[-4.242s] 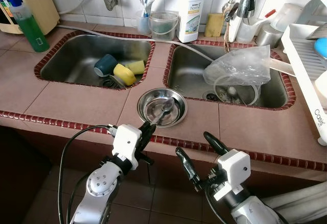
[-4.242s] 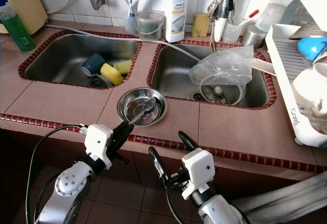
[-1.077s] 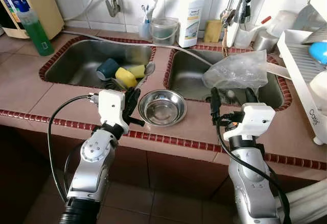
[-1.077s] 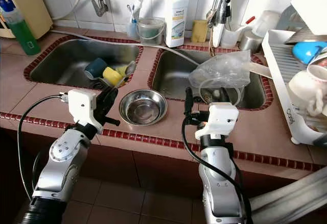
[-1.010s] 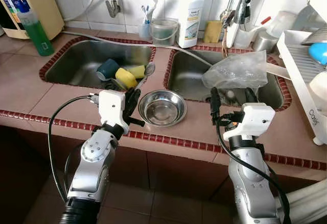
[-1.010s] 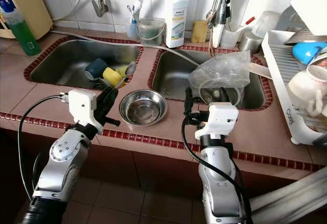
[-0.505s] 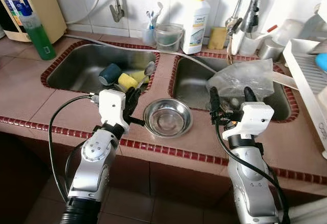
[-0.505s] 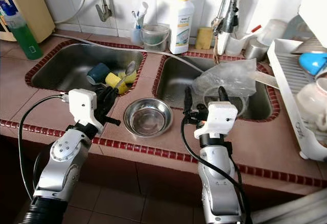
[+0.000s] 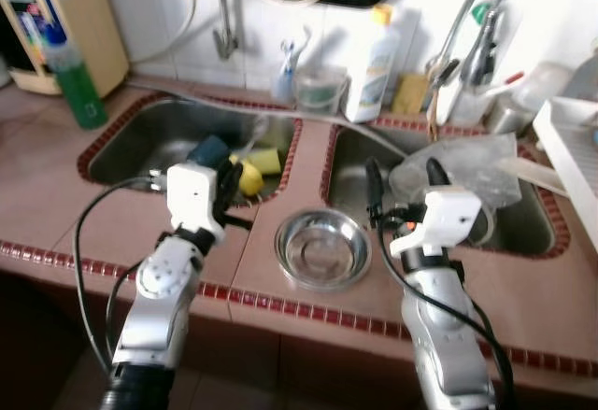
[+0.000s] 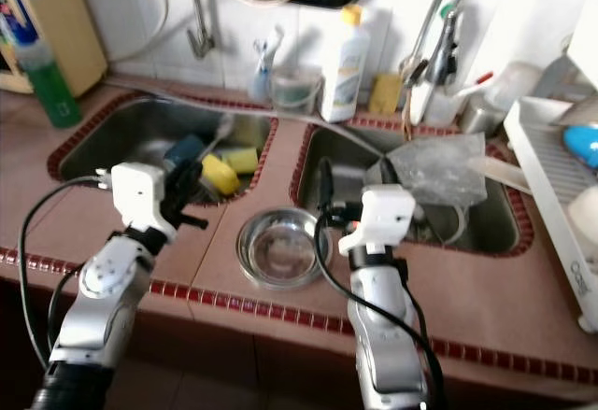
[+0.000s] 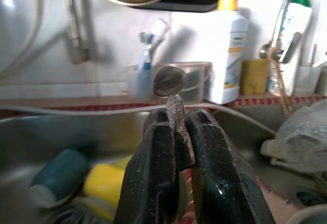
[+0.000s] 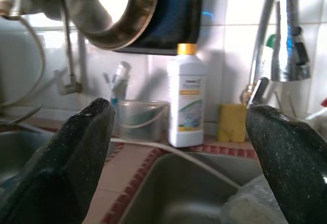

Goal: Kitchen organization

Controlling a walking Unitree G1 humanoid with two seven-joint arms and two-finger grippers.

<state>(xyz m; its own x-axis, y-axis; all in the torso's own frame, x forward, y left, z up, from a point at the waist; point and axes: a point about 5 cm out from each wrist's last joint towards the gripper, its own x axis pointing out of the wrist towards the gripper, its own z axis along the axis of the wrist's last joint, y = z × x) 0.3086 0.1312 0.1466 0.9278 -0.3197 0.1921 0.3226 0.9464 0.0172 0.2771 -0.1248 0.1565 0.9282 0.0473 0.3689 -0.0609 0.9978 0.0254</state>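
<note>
My left gripper is shut on the handle of a metal spoon, whose bowl points up toward the back wall. It hovers at the near right corner of the left sink. An empty steel bowl sits on the tiled counter between the two sinks, just right of that gripper. My right gripper stands open above the near edge of the right sink, with nothing between its fingers.
The left sink holds a teal cup and yellow sponges. A crumpled plastic bag lies in the right sink. A detergent bottle, clear tub, green bottle and taps line the back; a dish rack stands right.
The spoon that lay in the bowl is now held in my left gripper, and the bowl is empty. Both arms have risen above the counter. The camera has tilted up.
</note>
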